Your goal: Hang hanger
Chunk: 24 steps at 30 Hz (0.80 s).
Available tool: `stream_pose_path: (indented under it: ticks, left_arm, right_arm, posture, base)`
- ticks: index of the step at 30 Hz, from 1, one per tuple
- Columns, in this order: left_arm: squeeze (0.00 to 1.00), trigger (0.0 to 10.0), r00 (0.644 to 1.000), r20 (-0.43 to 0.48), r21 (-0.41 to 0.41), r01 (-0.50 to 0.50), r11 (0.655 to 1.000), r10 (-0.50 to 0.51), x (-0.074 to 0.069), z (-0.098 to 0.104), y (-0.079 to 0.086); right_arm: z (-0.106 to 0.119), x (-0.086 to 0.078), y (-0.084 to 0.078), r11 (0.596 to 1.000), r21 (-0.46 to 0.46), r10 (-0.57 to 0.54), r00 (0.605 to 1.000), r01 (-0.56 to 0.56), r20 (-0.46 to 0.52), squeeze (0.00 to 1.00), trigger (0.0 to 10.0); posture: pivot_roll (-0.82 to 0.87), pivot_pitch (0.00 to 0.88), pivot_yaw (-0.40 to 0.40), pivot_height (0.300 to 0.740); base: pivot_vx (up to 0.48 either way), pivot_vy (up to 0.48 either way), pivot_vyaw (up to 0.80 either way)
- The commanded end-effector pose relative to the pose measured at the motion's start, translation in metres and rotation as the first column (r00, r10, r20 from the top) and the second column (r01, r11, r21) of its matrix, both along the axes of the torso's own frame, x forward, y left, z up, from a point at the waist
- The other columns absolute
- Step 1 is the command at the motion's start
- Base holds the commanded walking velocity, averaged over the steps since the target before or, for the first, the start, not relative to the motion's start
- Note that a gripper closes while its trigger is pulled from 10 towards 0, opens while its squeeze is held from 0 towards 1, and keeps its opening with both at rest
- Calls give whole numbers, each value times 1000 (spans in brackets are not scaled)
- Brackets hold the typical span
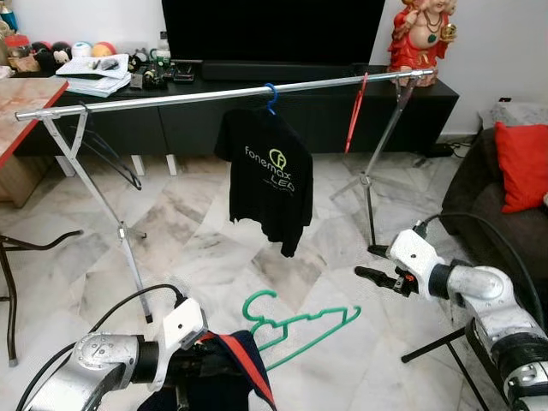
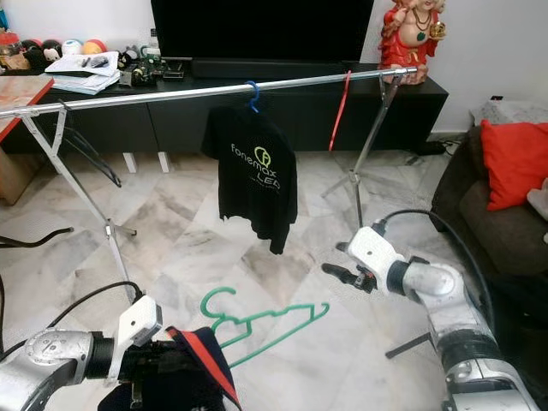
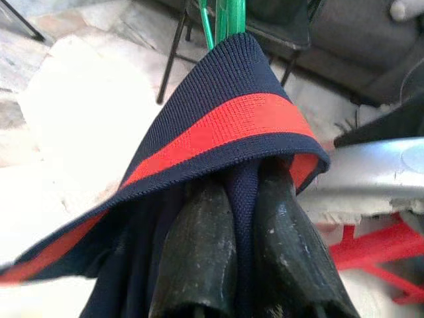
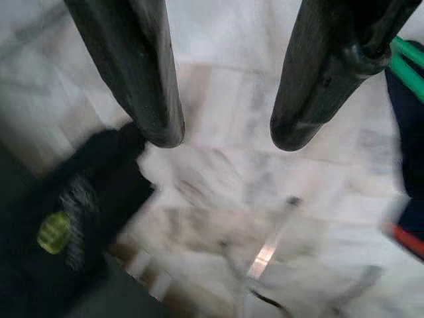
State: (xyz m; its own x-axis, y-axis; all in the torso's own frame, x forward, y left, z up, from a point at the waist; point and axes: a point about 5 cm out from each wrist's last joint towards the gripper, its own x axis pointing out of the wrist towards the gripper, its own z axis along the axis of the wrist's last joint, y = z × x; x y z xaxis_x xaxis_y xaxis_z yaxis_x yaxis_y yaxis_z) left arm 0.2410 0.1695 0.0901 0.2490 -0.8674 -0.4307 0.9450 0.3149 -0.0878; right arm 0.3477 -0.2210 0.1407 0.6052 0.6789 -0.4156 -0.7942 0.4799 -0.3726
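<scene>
Your rail (image 1: 214, 94) already carries a black shirt (image 1: 265, 175) and a red hanger (image 1: 355, 111). The green hanger (image 1: 300, 330) is low, well below it, so hanging remains. Your left gripper (image 3: 245, 265) is clamped on navy fabric (image 3: 218, 126), probably dressed on that hanger; your right gripper (image 4: 225, 142) is spread, empty.

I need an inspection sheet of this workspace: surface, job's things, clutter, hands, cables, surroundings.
Surface: marble floor.
Job's things: green hanger carrying navy garment; rail holds black T-shirt, red hanger, dark hanger.
Clutter: papers on black cabinet.
Hands: left hand shut on the garment; right hand open, raised, free.
Cables: black cable along right arm.
Surroundings: television, statue, sofa with red cushion.
</scene>
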Motion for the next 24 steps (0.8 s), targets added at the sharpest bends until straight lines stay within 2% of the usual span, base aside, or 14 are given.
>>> stream_pose_path:
  ticks: [1,3,4,5,6,7,10,11,13,14,16,17,20,24]
  left_arm:
    - [0,10000,998,20,15,59,998,-59,0,3,-5]
    - [0,10000,997,12,13,70,997,-70,-1,3,-6]
    - [0,10000,996,10,27,88,996,-88,-2,3,-7]
    - [0,10000,996,10,27,88,996,-88,-2,3,-7]
    - [0,10000,994,11,46,106,993,-107,-1,2,-7]
    - [0,10000,992,13,63,121,991,-122,-1,3,-7]
    - [0,10000,989,15,74,145,987,-146,0,4,-7]
    - [0,10000,987,21,79,157,984,-159,1,6,-7]
    - [0,10000,986,27,83,161,983,-164,2,6,-8]
    - [0,10000,983,57,102,170,980,-176,6,10,-10]
    - [0,10000,981,70,110,174,979,-182,8,11,-11]
    - [0,10000,977,85,117,186,976,-196,9,14,-13]
    - [0,10000,968,96,124,221,967,-234,9,20,-17]
    - [0,10000,961,105,132,242,961,-257,10,23,-20]
  right_arm:
    - [18,1,5,994,1,106,994,-106,21,0,10000]
    - [22,0,8,988,17,152,988,-152,7,0,10000]
    - [23,-6,14,964,46,267,961,-264,-79,0,10000]
    - [23,-6,14,964,46,267,961,-264,-79,0,10000]
    - [15,-19,19,910,25,410,892,-413,-190,702,10000]
    - [6,-25,21,877,-12,461,848,-481,-261,976,10000]
    - [-4,-28,26,857,-15,487,817,-516,-311,1000,10000]
    - [-13,-31,31,840,-21,503,793,-542,-342,1000,10000]
    - [-18,-33,33,829,-36,512,782,-559,-356,1000,10000]
    - [-34,-35,41,808,-116,505,781,-577,-367,376,10000]
    - [-40,-36,44,801,-139,503,780,-583,-371,376,10000]
    - [-42,-36,50,806,-136,503,788,-576,-355,0,10000]
    - [-45,-35,61,816,-122,509,802,-565,-311,0,10000]
    - [-42,-38,67,796,-50,563,768,-603,-306,0,10000]
  posture:
    - [-16,58,-57,740]
    - [-20,52,-54,740]
    - [-21,49,-53,740]
    - [-21,49,-53,740]
    - [-22,44,-53,740]
    - [-22,44,-53,740]
    - [-13,34,-60,740]
    - [-11,34,-60,740]
    - [-6,32,-60,740]
    - [3,27,-63,740]
    - [6,25,-64,740]
    - [12,23,-65,740]
    - [21,24,-66,740]
    - [20,26,-68,740]
  base:
    - [0,0,0]
    - [0,0,0]
    - [0,0,0]
    - [0,0,0]
    - [0,0,0]
    - [0,0,0]
    - [0,0,0]
    - [0,0,0]
    - [0,0,0]
    - [0,0,0]
    - [0,0,0]
    - [0,0,0]
    - [0,0,0]
    - [0,0,0]
